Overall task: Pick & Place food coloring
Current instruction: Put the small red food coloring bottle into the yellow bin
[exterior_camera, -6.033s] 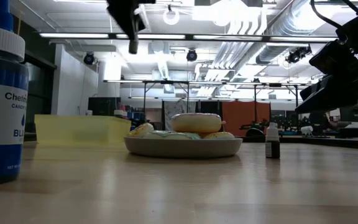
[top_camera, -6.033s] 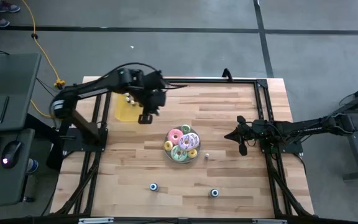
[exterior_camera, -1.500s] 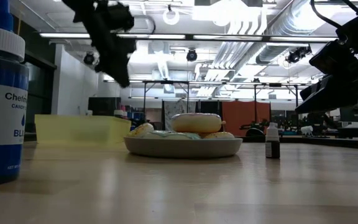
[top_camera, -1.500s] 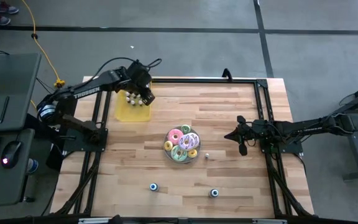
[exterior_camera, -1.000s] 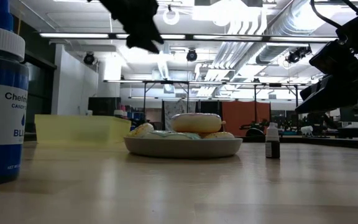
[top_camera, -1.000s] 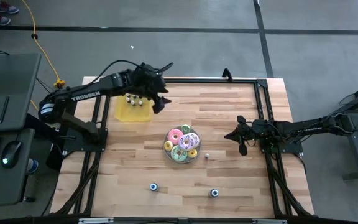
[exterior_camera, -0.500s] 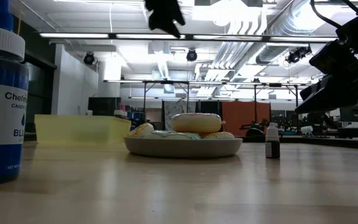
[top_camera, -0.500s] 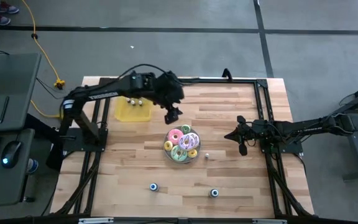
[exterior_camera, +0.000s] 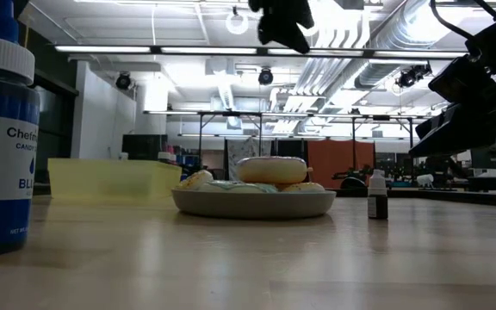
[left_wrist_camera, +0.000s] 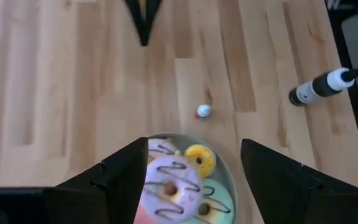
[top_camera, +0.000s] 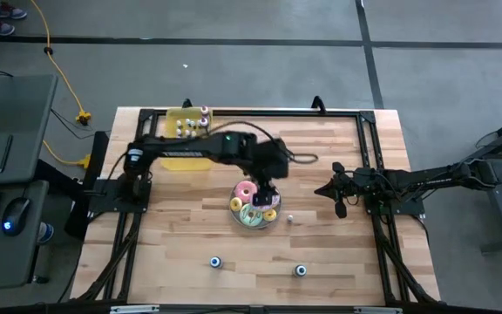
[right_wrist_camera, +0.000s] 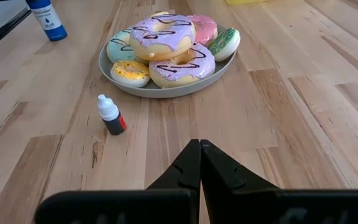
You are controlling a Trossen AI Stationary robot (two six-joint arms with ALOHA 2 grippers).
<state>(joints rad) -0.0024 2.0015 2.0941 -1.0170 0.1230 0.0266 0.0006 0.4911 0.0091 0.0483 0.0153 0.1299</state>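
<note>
**Spotter:** How far along are you?

**Operator:** Partway, I judge. Several food coloring bottles point(top_camera: 192, 125) sit gathered in the yellow bin point(top_camera: 184, 148), well behind my left hand point(top_camera: 269, 187). That hand hangs empty above the plate of doughnuts point(left_wrist_camera: 185, 186), its two fingers spread wide apart.

**Spotter:** What's left?

**Operator:** One small dark bottle with a white cap point(right_wrist_camera: 111, 115) stands upright on the surface just beyond the plate's rim, ahead of the left hand. It looks like my next pick. A larger dark bottle point(left_wrist_camera: 321, 87) and a blue one point(top_camera: 217, 262) stand well apart from the hand, near the surface's front edge.

**Spotter:** And the right side?

**Operator:** The right hand point(top_camera: 339, 197) waits low over the surface, fingers pressed together on nothing, pointing at the small bottle.

**Spotter:** Anything in the way?

**Operator:** The plate. It sits close beside the small bottle, so I must come down clear of its rim and the doughnuts.
</note>
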